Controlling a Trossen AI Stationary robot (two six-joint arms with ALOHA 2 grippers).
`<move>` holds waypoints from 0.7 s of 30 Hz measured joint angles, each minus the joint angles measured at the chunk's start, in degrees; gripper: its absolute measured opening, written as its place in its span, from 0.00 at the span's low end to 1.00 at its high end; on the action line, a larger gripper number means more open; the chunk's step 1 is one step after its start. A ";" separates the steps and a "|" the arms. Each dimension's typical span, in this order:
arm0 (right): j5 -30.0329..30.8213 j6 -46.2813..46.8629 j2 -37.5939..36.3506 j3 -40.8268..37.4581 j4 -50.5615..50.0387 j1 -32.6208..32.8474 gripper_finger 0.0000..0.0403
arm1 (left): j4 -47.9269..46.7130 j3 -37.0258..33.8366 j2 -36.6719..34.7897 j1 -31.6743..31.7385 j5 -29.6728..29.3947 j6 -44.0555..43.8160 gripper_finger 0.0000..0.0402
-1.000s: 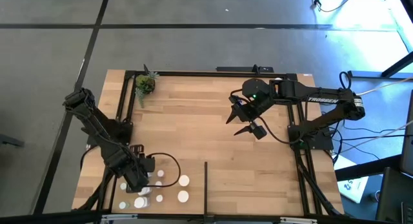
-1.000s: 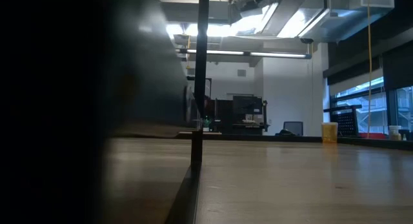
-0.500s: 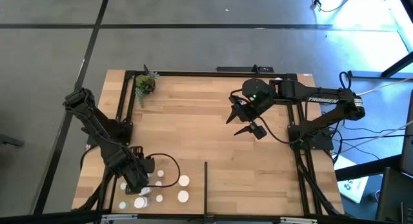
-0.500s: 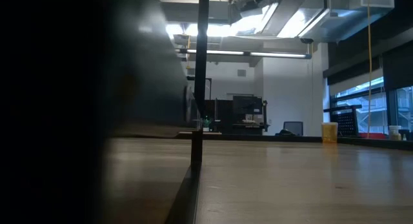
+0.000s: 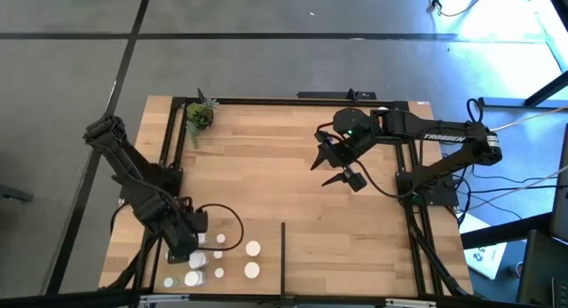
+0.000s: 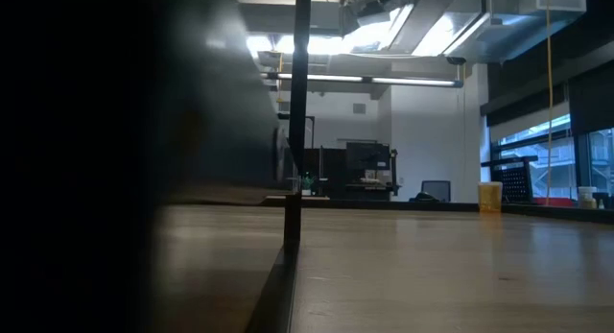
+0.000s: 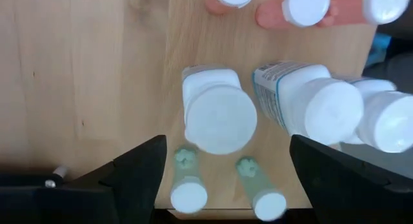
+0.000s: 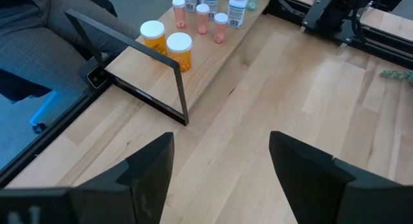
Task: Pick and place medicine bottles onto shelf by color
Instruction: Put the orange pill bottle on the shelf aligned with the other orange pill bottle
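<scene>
Left gripper (image 5: 188,248): low over the bottle cluster at the near left corner of the shelf (image 5: 293,166), left of the divider strip (image 5: 283,248). Fingers (image 7: 139,169) spread wide, nothing between them; no bottle is gripped.

White bottle (image 7: 216,111): stands upright on the planks directly in line with the gap between the left fingers, cap toward the wrist camera, touching neither finger.

Second white bottle (image 7: 310,104): just beside the first, labelled, tilted in the wrist view; another white cap overlaps it on its outer side.

Pale green bottles (image 7: 187,185): two small ones side by side, closest to the left gripper's base, white caps toward the camera.

Pink-orange bottles (image 7: 293,11): small, white-capped, on the far side of the white bottle from the fingers.

Orange bottles (image 8: 168,43): two larger ones with white caps, seen from the right wrist view, standing next to the divider strip at the cluster's edge, with smaller bottles behind them.

Divider strip: short, thin, black, rising from the near edge of the shelf, just right of the cluster.

Right gripper (image 5: 337,170): hangs above bare planks well beyond the divider strip, toward the far right of the shelf. Fingers (image 8: 148,162) apart, holding nothing.

Potted plant (image 5: 199,114): far left corner of the shelf, well apart from the cluster.

Low view: divider strip and bare planks, a large dark blur at left, an orange container at the far edge and the room behind; neither gripper shows.
</scene>
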 joint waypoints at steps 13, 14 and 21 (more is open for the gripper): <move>0.01 -0.01 0.00 0.00 0.22 0.01 0.64 | -1.00 0.00 -8.01 1.12 -4.10 -4.77 0.80; -0.01 0.01 0.00 0.00 0.22 -0.01 0.64 | -1.20 0.00 -8.41 1.74 -6.15 -4.49 0.80; -0.01 0.00 0.00 0.00 0.24 0.01 0.64 | -2.59 0.00 -10.84 10.78 -15.79 -0.50 0.80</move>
